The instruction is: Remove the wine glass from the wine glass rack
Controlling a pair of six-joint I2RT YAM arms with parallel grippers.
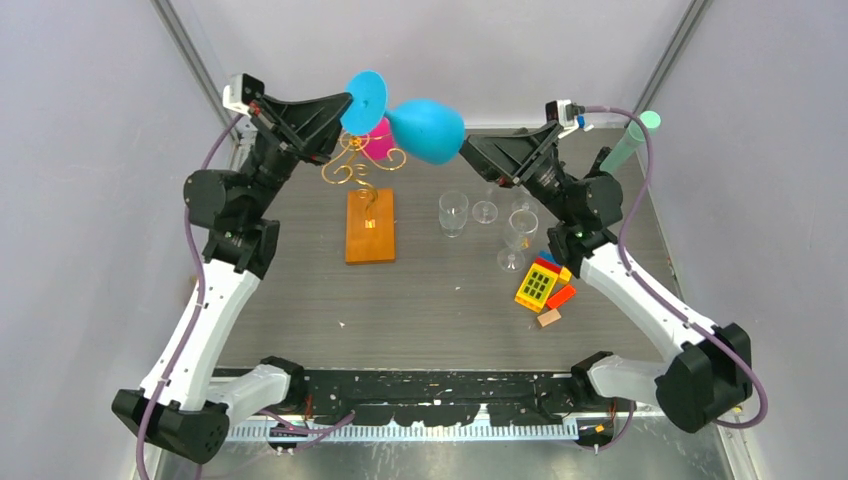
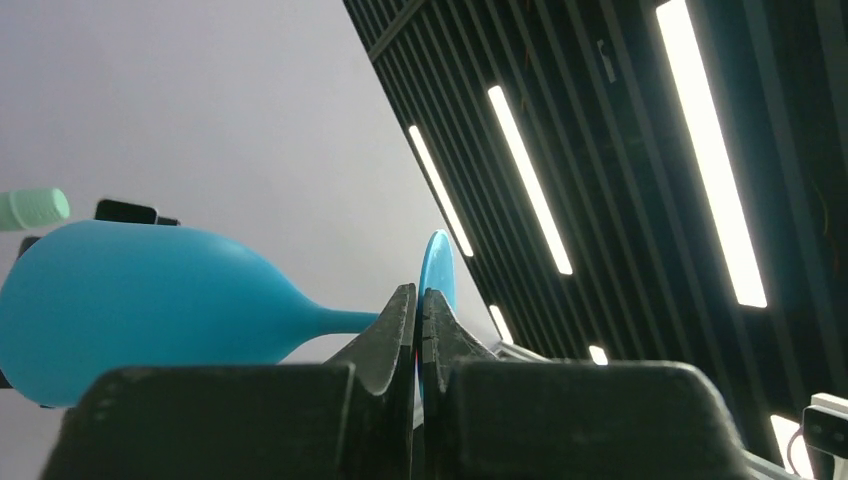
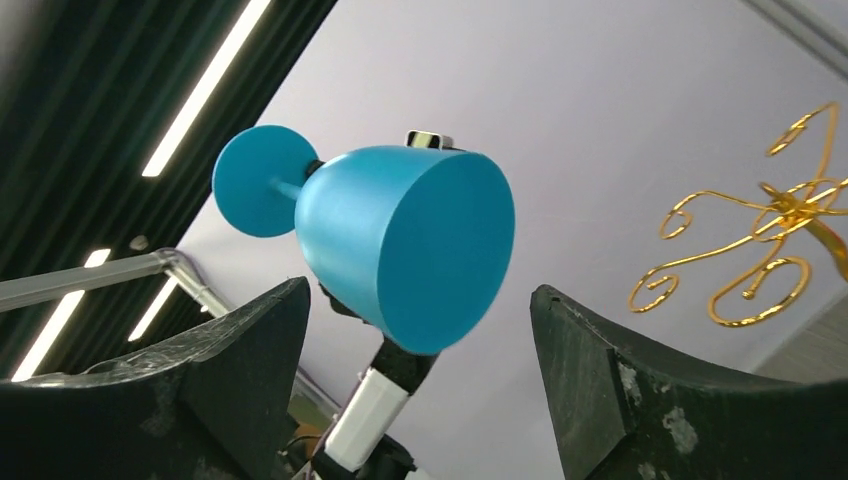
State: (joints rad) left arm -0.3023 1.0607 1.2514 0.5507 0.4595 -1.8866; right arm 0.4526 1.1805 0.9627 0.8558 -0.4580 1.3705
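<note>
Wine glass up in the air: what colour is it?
The wine glass is plain turquoise blue; the right wrist view shows it best.

Legible markings: none found.
Nothing readable on the wine glass, the wine glass rack or the toy blocks right of centre.

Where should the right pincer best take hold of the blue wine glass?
The bowl, approached from its rim end: the blue wine glass lies sideways, its foot pinched by the left pincer, and the bowl points at the open right pincer.
</note>
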